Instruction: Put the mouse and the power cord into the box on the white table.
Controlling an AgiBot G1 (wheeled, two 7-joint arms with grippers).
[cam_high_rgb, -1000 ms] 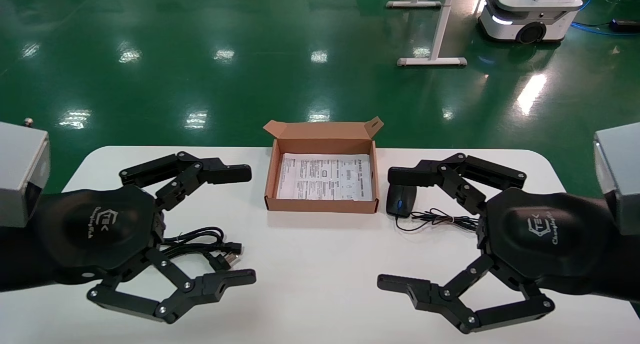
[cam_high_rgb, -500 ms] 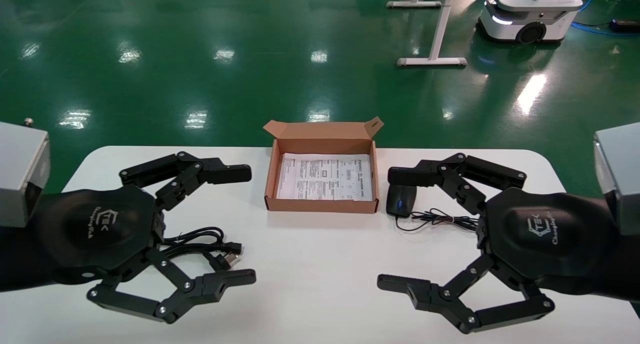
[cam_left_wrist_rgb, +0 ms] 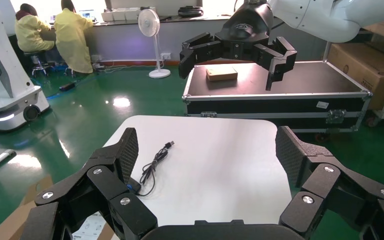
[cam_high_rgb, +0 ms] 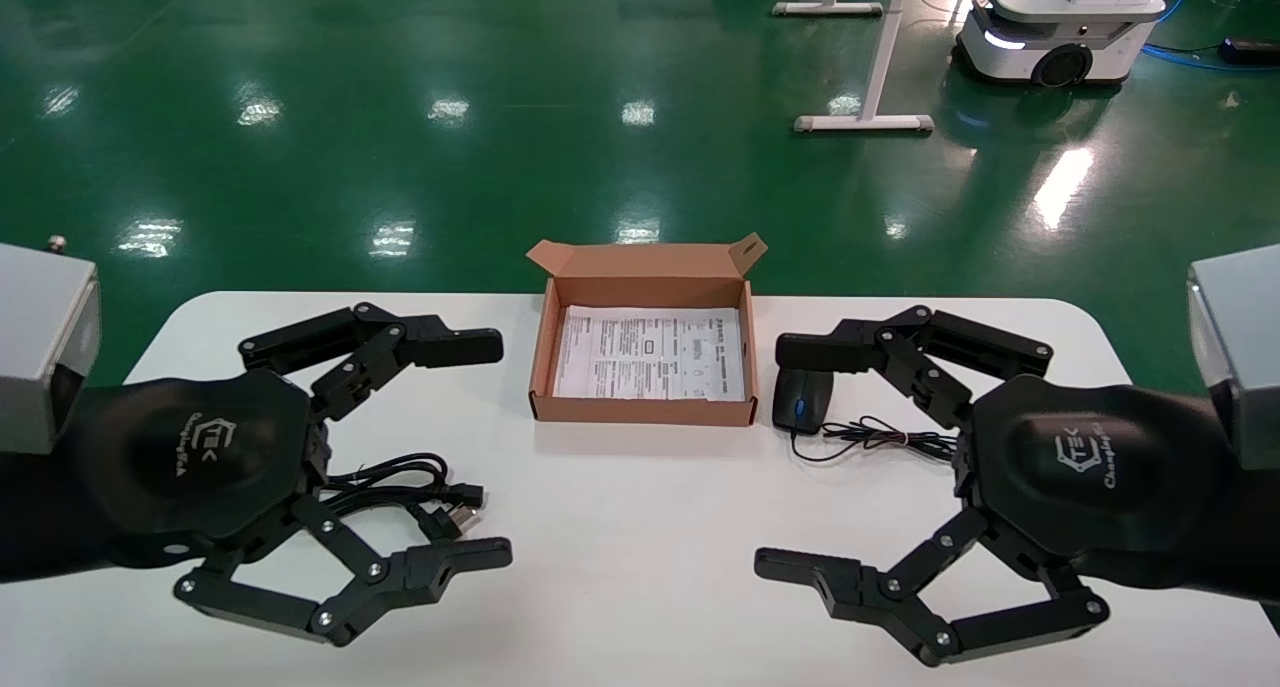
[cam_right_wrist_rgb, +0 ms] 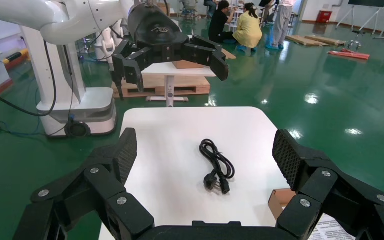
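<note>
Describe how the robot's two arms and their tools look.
The left tool and right tool match: matte black, two linkage fingers with silver rivets and ribbed pads, a rounded black housing with white logo lettering. Grey box-shaped blocks sit behind. A black cable lies by each tool.

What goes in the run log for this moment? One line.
left hand open above power cord | right hand open by mouse | box holds paper only

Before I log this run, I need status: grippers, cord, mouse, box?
Left gripper and right gripper open, empty, above the white table. Power cord and mouse on it, outside the box. Box open; nothing blocking.
</note>
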